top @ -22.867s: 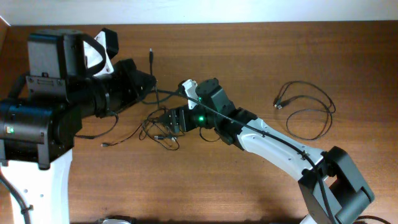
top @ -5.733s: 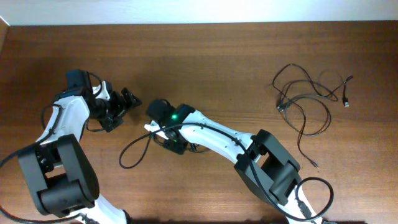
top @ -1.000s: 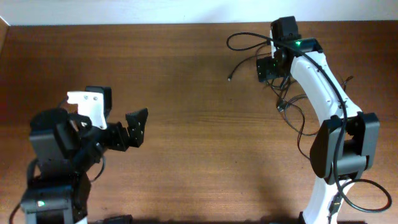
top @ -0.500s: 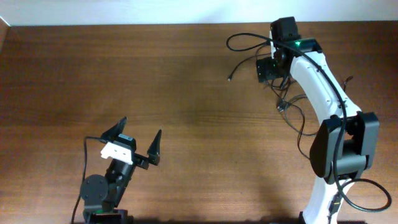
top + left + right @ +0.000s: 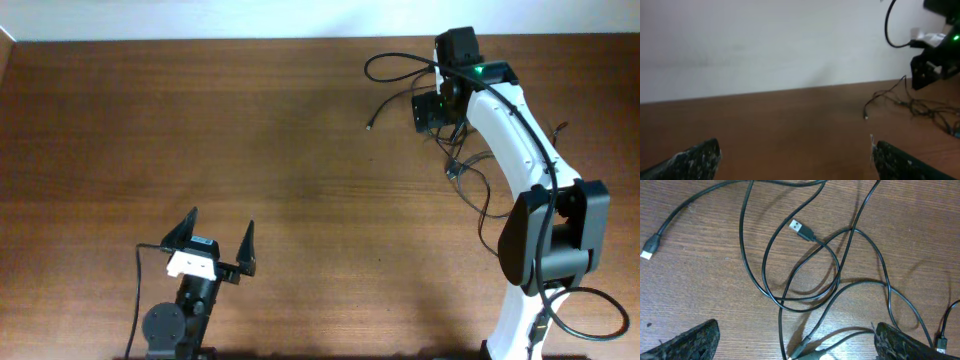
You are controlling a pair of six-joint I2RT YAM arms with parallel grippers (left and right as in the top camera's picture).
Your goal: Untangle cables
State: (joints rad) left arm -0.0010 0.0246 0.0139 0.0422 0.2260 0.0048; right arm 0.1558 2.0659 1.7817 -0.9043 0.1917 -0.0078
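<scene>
Table (image 5: 300, 120): brown wood. Left claw (image 5: 221, 218): fingers wide apart, holding nothing; cables (image 5: 839, 269) well ahead, off to its right. Right claw (image 5: 795, 331): fingers also spread apart, directly above the overlapping loops. USB plug (image 5: 801, 230) lies just ahead of it.

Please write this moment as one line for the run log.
left fingers: open, empty, front left | right fingers: open, over cables | cables: overlapping loops, far right
</scene>
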